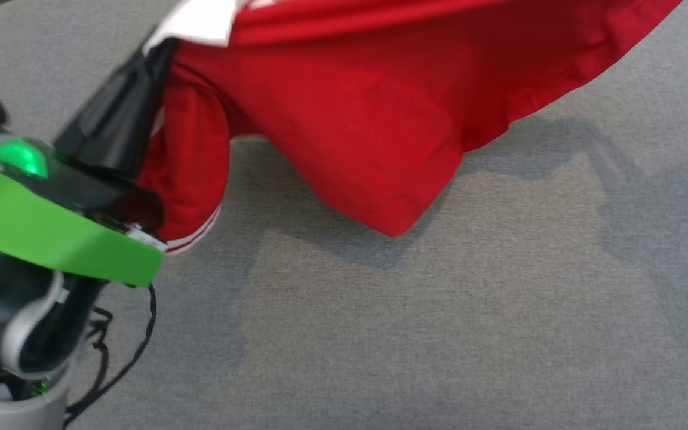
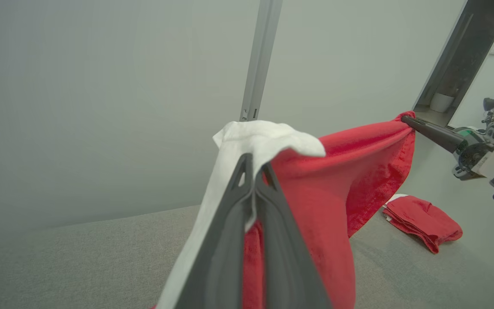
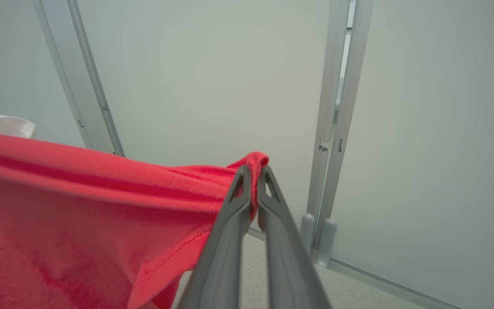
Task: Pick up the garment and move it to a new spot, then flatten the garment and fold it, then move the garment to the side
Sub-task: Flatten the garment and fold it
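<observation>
1. We see the red garment (image 1: 350,119) lifted off the gray cloth surface (image 1: 439,334), stretched between our two grippers and sagging in the middle
2. Our left gripper (image 2: 254,165) has its fingers (image 2: 230,223) pressed together on the garment's white edge (image 2: 264,137), with white cloth draped over the tips and red cloth pinched down between the fingers
3. Our right gripper (image 3: 253,171) is closed just as tight on a bunched red corner, which pokes out above the fingertips (image 3: 240,182)
4. In the left wrist view the top edge runs nearly taut from one grip to the other, and the rest hangs down in folds
5. A red fold edged with white stripes (image 1: 194,237) hangs beside our left wrist in the head view
6. A second red garment (image 2: 423,221) lies folded on the surface, well apart from the held one
7. Whether the lowest fold touches the surface, we cannot tell
</observation>
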`<state>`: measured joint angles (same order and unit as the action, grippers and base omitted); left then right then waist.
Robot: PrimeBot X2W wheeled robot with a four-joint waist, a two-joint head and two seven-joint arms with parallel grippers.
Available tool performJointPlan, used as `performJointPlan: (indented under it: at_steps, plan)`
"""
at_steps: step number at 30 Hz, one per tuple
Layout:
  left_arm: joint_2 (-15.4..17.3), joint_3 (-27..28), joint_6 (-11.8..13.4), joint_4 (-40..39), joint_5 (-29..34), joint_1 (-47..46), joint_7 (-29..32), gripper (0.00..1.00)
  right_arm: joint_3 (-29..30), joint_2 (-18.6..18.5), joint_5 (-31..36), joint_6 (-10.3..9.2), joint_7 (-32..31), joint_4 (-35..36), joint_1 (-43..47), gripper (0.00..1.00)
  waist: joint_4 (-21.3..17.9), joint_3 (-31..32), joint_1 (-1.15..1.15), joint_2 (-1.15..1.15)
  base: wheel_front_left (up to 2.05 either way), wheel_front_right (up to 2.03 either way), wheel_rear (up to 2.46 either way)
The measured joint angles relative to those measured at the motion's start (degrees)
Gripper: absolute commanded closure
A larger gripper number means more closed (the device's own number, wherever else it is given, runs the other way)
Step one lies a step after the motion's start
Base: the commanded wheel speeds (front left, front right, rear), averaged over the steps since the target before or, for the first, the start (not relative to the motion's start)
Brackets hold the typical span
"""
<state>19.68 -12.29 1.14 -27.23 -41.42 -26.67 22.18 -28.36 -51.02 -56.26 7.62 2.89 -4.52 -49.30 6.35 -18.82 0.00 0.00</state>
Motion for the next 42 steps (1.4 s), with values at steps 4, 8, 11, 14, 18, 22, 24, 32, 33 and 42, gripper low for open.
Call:
performJointPlan:
  at_steps: [4, 8, 11, 14, 18, 22, 24, 32, 33, 42]
  plan:
    - [0.41, 2.26, 1.32, -2.63, -6.43, -5.17, 5.44, 1.00, 5.54, 0.05, 0.23, 0.00, -2.45, 3.82, -0.05, 1.00, -1.66, -0.42, 0.00, 0.00, 0.00, 0.00, 0.00]
    - [0.53, 4.83, 2.97, -3.38, -10.50, -9.28, 8.51, 1.00, 9.72, 1.00, 1.59, 0.00, -4.89, 6.22, -0.08, 1.00, -2.99, -1.05, 0.00, 0.00, 0.00, 0.00, 0.00]
    - [-0.41, 6.34, 4.35, -3.48, -13.45, -9.58, 9.21, 1.00, 12.06, 2.19, 2.40, 0.01, -6.08, 7.39, 1.54, 1.00, -3.79, -1.26, 0.00, 0.00, 0.00, 0.00, 0.00]
    - [-2.15, 7.48, 5.64, -3.89, -16.62, -8.21, 9.25, 1.00, 13.88, 3.43, 3.59, 0.01, -6.93, 7.78, 4.72, 1.00, -4.28, -1.34, 0.00, 0.00, 0.00, 0.00, 0.00]
    - [-3.58, 8.71, 5.78, -3.75, -18.46, -2.02, 7.78, 1.00, 15.40, 5.79, 4.52, 0.01, -7.83, 8.81, 9.01, 1.00, -4.62, -2.19, 0.00, 0.00, 0.00, 0.00, 0.00]
    - [-4.89, 6.19, 3.12, -1.43, -16.40, 6.85, 4.22, 1.00, 16.61, 8.02, 5.50, 0.00, -7.88, 9.33, 13.59, 1.00, -4.88, -3.64, 0.00, 0.00, 0.00, 0.00, 0.00]
    - [-6.33, 4.63, 1.86, 0.14, -15.60, 9.93, 2.01, 1.00, 17.35, 8.64, 6.12, -0.01, -7.93, 9.28, 15.36, 1.00, -4.90, -4.26, 0.00, 0.00, 0.00, 0.00, 0.00]
    - [-10.10, 2.81, -0.98, 5.99, -15.01, 12.52, -3.60, 1.00, 20.20, 10.17, 7.75, -0.04, -9.17, 10.44, 17.79, 1.00, -4.26, -4.76, 0.00, 0.00, 0.00, 0.00, 0.00]
    - [-10.17, 3.01, -1.12, 6.47, -15.13, 12.52, -3.90, 1.00, 20.50, 10.26, 8.01, -0.03, -9.42, 10.60, 18.07, 1.00, -4.19, -4.64, 0.00, 0.00, 0.00, 0.00, 0.00]
    - [-9.04, 6.03, -0.69, 10.54, -15.95, 12.48, -4.27, 1.00, 23.03, 11.21, 8.94, -0.13, -10.89, 11.58, 20.19, 1.00, -3.77, -3.16, 0.00, 0.00, 0.00, 0.00, 0.00]
